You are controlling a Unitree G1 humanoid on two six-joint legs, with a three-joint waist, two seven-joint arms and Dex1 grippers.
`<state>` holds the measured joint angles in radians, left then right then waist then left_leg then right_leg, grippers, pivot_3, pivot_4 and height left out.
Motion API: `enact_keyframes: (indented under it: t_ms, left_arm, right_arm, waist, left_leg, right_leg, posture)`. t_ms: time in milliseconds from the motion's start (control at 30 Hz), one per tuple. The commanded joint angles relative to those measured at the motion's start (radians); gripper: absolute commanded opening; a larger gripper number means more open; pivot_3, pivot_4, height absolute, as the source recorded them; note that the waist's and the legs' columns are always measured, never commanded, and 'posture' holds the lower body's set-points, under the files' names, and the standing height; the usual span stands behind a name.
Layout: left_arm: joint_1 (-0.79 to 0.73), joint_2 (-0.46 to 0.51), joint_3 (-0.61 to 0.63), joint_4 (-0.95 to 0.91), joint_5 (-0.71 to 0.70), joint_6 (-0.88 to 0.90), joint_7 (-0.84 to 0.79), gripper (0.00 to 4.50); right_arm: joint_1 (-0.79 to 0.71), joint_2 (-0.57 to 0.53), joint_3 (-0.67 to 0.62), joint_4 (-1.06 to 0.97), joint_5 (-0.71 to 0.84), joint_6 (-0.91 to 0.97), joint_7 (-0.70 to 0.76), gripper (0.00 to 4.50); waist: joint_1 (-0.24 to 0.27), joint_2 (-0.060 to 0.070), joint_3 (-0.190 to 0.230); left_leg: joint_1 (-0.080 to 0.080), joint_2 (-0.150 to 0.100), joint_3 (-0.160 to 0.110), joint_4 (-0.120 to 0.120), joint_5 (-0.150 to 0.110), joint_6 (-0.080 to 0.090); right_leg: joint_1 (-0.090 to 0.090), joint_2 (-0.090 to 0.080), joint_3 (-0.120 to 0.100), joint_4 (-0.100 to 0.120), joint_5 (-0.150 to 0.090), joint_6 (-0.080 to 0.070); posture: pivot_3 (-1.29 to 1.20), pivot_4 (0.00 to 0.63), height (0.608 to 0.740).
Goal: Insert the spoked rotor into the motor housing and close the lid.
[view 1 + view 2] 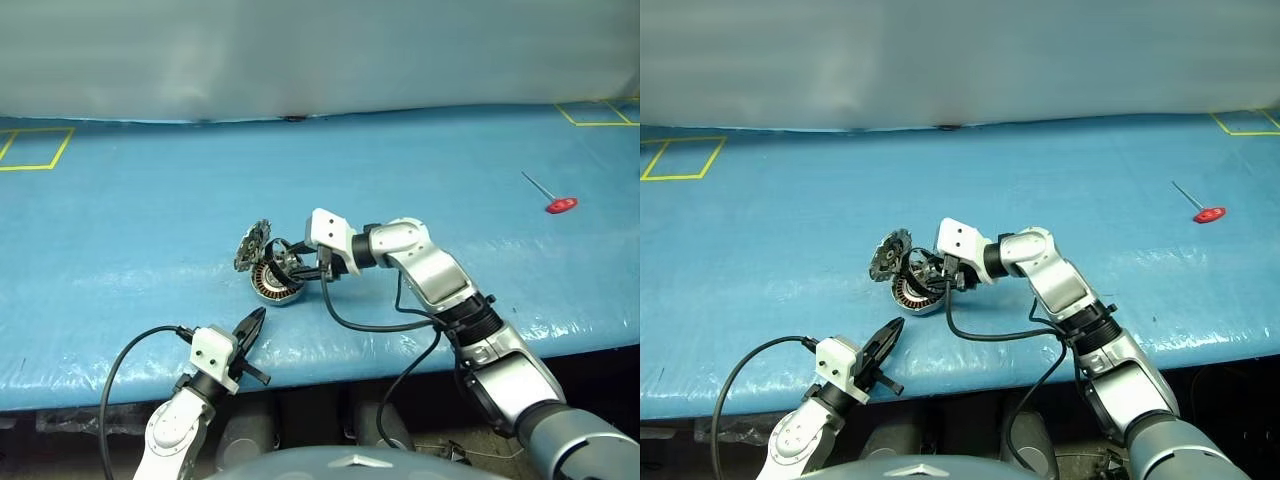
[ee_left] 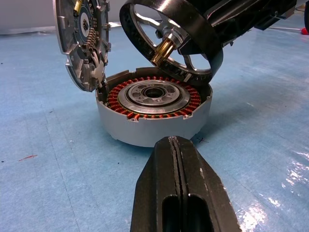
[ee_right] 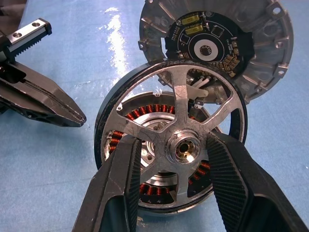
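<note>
The motor housing [image 2: 149, 130], a grey cup with copper windings, sits on the blue table. Its lid [image 2: 82, 43] stands upright at the housing's rim, ribbed inner face and circuit board [image 3: 207, 46] showing. My right gripper [image 3: 176, 142] is shut on the spoked rotor [image 3: 176, 99], its fingers [image 3: 120, 164] clamping the hub between the spokes. The rotor [image 1: 285, 262] hangs tilted just above the housing [image 1: 275, 288], lower rim near the cup's edge. My left gripper [image 1: 256, 320] is shut and empty near the table's front edge, pointing at the housing.
A red-handled tool [image 1: 560, 203] lies far right on the blue table cover [image 1: 120, 230]. Yellow tape squares [image 1: 35, 148] mark the far corners. Black cables [image 1: 380, 325] loop beside my right arm. The table's front edge [image 1: 330, 375] runs under my left wrist.
</note>
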<state>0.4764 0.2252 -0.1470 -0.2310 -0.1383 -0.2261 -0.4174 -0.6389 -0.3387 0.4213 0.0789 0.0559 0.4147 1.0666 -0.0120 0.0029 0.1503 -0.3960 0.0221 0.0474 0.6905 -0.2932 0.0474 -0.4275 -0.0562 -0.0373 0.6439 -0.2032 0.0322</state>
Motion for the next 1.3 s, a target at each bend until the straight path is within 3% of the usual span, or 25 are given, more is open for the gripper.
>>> enact_keyframes:
  t_ms: [33,1300]
  left_arm:
    - [-0.002,-0.002,-0.001,-0.010,-0.012,-0.016,-0.007,0.00]
    - [-0.008,-0.016,-0.012,-0.020,0.004,-0.013,0.008,0.00]
  right_arm:
    - [-0.002,-0.004,0.004,0.001,-0.003,-0.024,0.001,1.70]
    - [-0.037,-0.007,0.076,0.044,-0.071,-0.057,0.047,1.70]
  waist:
    - [0.000,0.000,0.000]
    - [-0.002,-0.002,-0.002]
  left_leg:
    - [0.000,0.000,0.000,0.000,0.000,0.000]
    - [0.002,0.001,0.000,0.000,0.000,0.000]
  right_leg:
    - [0.000,0.000,0.000,0.000,0.000,0.000]
    - [0.001,0.000,0.000,0.000,-0.002,-0.003]
  posture:
    - [0.00,0.150,0.740]
    - [0.00,0.150,0.740]
